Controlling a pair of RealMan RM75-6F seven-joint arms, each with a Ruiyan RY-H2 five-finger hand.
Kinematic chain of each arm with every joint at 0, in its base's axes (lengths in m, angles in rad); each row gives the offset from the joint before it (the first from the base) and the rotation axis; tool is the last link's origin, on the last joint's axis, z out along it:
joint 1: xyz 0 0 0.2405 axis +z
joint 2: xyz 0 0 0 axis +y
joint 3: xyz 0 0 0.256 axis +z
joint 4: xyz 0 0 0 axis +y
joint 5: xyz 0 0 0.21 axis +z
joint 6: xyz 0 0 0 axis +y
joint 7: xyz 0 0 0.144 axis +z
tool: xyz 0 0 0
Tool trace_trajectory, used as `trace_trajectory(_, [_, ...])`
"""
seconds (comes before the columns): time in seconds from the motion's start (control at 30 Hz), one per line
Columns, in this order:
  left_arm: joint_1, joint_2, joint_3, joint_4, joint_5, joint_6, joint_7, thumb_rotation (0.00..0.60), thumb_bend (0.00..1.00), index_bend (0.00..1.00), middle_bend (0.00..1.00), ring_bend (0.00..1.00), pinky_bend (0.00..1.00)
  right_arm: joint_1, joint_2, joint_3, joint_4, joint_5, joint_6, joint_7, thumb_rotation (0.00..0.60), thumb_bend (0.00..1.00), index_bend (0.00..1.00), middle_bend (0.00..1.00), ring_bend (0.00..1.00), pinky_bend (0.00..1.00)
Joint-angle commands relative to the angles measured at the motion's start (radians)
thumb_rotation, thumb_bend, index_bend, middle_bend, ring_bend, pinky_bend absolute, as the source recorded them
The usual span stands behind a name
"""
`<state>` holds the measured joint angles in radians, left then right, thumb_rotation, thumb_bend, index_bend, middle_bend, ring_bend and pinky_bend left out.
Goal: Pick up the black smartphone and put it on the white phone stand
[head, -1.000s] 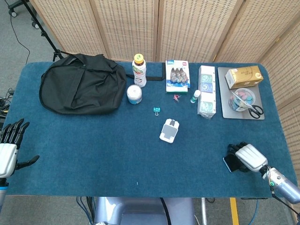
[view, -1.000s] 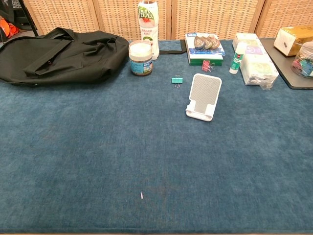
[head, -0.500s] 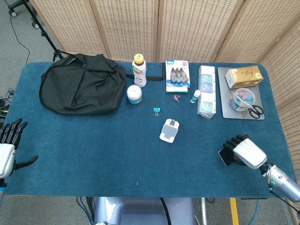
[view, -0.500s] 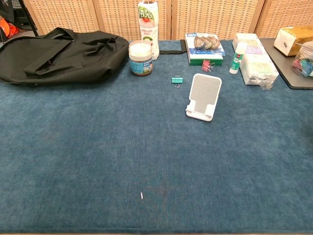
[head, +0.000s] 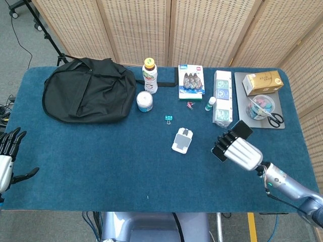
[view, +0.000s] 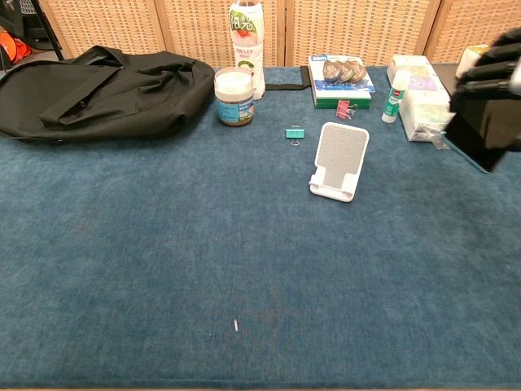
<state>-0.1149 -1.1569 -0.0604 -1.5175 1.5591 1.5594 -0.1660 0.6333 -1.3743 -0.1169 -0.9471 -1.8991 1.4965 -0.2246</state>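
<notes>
The white phone stand (head: 182,140) (view: 338,161) stands near the middle of the blue table. My right hand (head: 241,150) (view: 496,73) grips the black smartphone (head: 232,139) (view: 485,133) and holds it lifted above the table, to the right of the stand and apart from it. In the chest view the phone shows at the right edge, in front of the white boxes. My left hand (head: 7,157) hangs over the table's left edge with fingers spread and nothing in it.
A black bag (head: 88,94) lies at the back left. A bottle (head: 150,75), a jar (head: 145,101), a teal binder clip (head: 168,118), a book (head: 191,81), a glue stick (head: 210,104), white boxes (head: 222,97) and a tray (head: 275,123) with scissors line the back.
The right hand lifted the phone off the table's front right and carried it up and left toward the stand; it now shows in the chest view. The left hand stayed about where it was.
</notes>
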Motion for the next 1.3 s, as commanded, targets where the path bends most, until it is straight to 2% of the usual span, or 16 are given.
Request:
trace_trajectory(0.03, [-0.001,0.001,0.002,0.005,-0.004,-0.01,-0.003,0.6,0.0,0.0,0.0,0.0,0.0,0.11,0.067,0.119,-0.355,0.006,-0.187,-0.461,0.6,0.36,0.55,0.5,0.41,0.35])
trace_trajectory(0.3, [0.0,0.005,0.001,0.004,-0.003,-0.006,-0.017,0.6,0.0,0.0,0.0,0.0,0.0,0.135,-0.023,0.18,-0.44,0.01,-0.292,-0.782,0.6,0.36,0.55,0.5,0.41,0.35])
trace_trajectory(0.43, [0.0,0.009,0.003,0.003,-0.002,-0.008,-0.023,0.6,0.0,0.0,0.0,0.0,0.0,0.145,-0.065,0.203,-0.464,0.027,-0.345,-0.884,0.6,0.36,0.55,0.5,0.41,0.35])
trace_trajectory(0.73, [0.001,0.021,0.005,0.0,0.003,-0.008,-0.053,0.6,0.0,0.0,0.0,0.0,0.0,0.181,-0.155,0.215,-0.407,0.037,-0.491,-1.116,0.6,0.36,0.55,0.5,0.4,0.35])
trace_trajectory(0.97, [0.004,0.03,0.004,-0.002,0.004,-0.001,-0.071,0.6,0.0,0.0,0.0,0.0,0.0,0.18,-0.192,0.223,-0.36,0.069,-0.538,-1.188,0.6,0.36,0.55,0.5,0.39,0.35])
trace_trajectory(1.3, [0.004,0.035,0.004,-0.001,0.003,-0.004,-0.086,0.6,0.0,0.0,0.0,0.0,0.0,0.15,-0.244,0.23,-0.282,0.093,-0.505,-1.273,0.6,0.36,0.55,0.51,0.39,0.35])
